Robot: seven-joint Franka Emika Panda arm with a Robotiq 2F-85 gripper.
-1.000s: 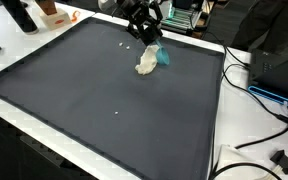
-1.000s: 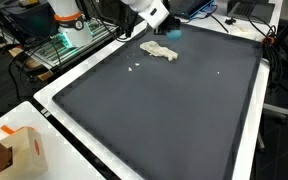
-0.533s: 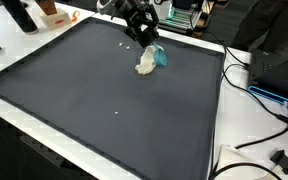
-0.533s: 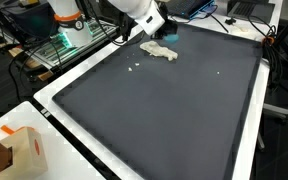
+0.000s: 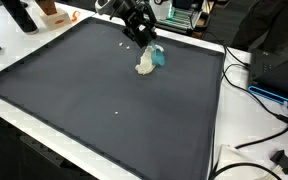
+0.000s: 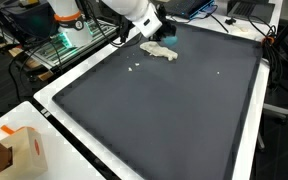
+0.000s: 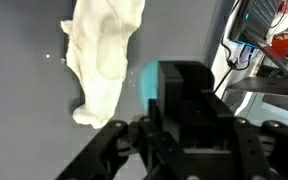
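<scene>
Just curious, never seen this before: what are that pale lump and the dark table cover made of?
The pale lump: likely soft cream cloth, matte, going by its folds and limp, crumpled shape. The dark table cover: perhaps rubber or fabric mat, matte grey, flat, no shine.

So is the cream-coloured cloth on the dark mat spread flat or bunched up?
Bunched up: in the wrist view, the cream-coloured cloth lies in lumpy, overlapping folds, not flat.
</scene>
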